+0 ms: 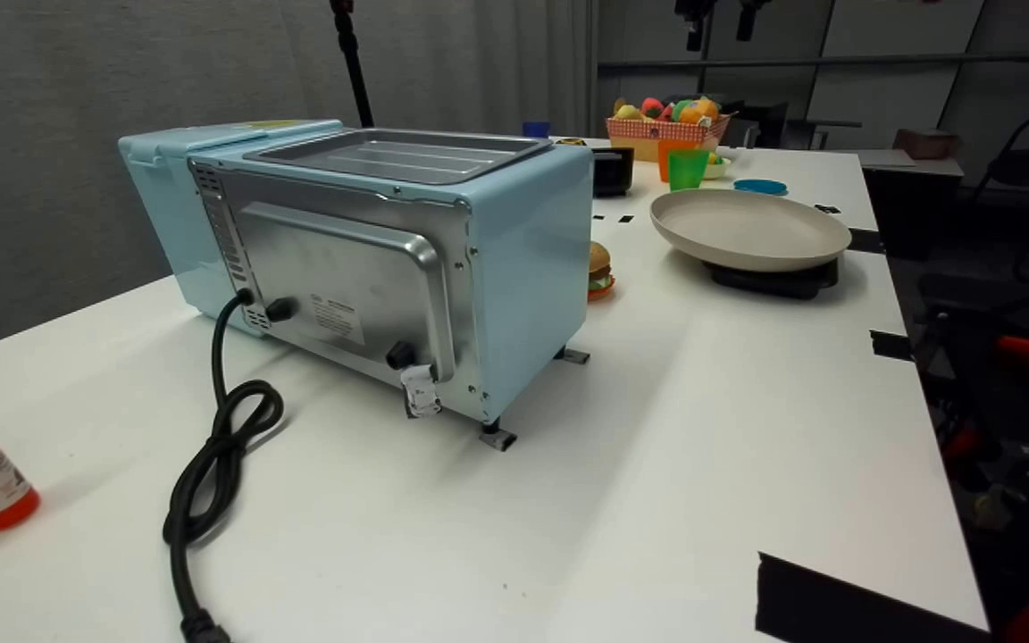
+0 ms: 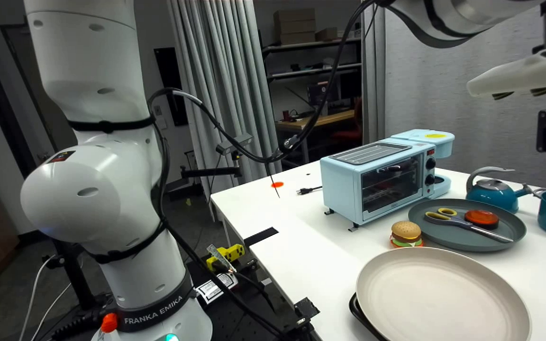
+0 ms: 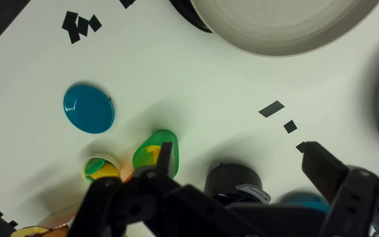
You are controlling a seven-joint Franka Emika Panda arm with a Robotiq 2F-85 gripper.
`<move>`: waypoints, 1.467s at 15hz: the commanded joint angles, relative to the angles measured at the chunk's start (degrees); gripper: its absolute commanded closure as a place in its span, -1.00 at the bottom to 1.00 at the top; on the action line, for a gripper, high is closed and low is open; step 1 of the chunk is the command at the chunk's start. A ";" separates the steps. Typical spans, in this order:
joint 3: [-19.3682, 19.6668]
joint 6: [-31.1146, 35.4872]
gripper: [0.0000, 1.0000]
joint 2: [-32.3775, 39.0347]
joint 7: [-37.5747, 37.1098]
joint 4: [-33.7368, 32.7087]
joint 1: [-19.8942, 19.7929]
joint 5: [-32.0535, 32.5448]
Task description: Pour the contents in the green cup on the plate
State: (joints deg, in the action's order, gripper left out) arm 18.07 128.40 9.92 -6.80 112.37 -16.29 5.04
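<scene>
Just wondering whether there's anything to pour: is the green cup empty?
No, the wrist view shows yellow contents inside the green cup.

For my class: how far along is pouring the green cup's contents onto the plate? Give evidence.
Done: none of the pouring, it seems; yellow pieces sit inside the green cup, which stands upright, and none is visible on the plate.
In hand: nothing; the gripper is open, its jaws wide apart in the wrist view.
Left, most likely: grasp the cup, carry it over the plate, tip it.
</scene>
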 commanded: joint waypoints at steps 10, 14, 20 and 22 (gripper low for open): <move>-0.17 -0.16 -1.00 0.59 -0.34 -0.57 -0.42 -0.22; 0.57 1.18 -1.00 3.91 -1.54 -1.47 -0.85 0.54; 1.24 5.00 -1.00 11.30 -1.79 -3.27 -2.86 -1.47; 1.51 6.77 -1.00 13.96 -2.26 -4.55 -3.61 -1.72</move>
State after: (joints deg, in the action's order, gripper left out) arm 19.21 132.99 19.21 -8.13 111.47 -18.64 4.50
